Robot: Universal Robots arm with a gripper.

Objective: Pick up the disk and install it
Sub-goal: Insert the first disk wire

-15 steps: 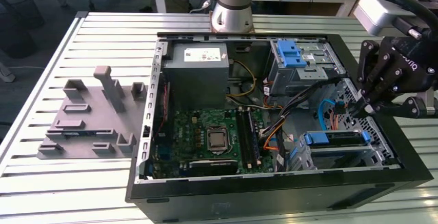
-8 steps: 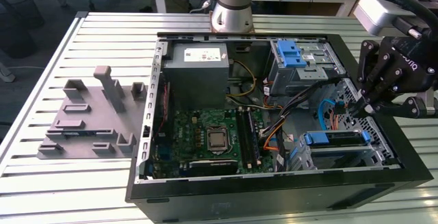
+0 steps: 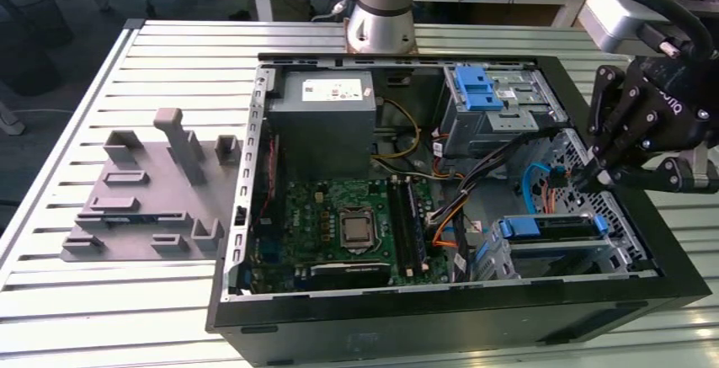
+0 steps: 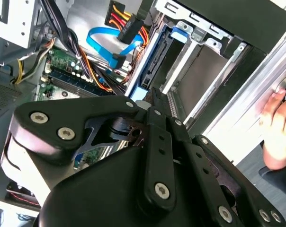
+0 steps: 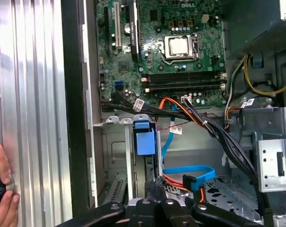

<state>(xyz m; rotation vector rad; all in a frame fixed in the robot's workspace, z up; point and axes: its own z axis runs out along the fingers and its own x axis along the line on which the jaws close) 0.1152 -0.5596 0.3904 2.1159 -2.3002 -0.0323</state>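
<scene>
The disk (image 3: 547, 227) sits in the lower drive bay (image 3: 615, 254) of the open computer case, its blue rail end facing up. Both wrist views show it standing on edge in that bay, as a dark slab (image 4: 156, 60) and as a blue tab (image 5: 145, 142). My black gripper (image 3: 587, 181) hangs just above the bay, toward the exterior view's right of the case. Its fingers look shut with nothing between them, and their tips (image 4: 151, 94) (image 5: 156, 183) lie close over the disk's edge.
A blue cable and orange wires (image 5: 190, 172) run beside the bay. A grey box with a white sticker (image 3: 323, 103), a silver cage with a blue latch (image 3: 483, 90) and the green board (image 3: 348, 225) lie inside the case. A person's hand (image 5: 1, 191) (image 4: 278, 123) rests outside it. A grey fixture plate (image 3: 146, 200) lies on the slatted table.
</scene>
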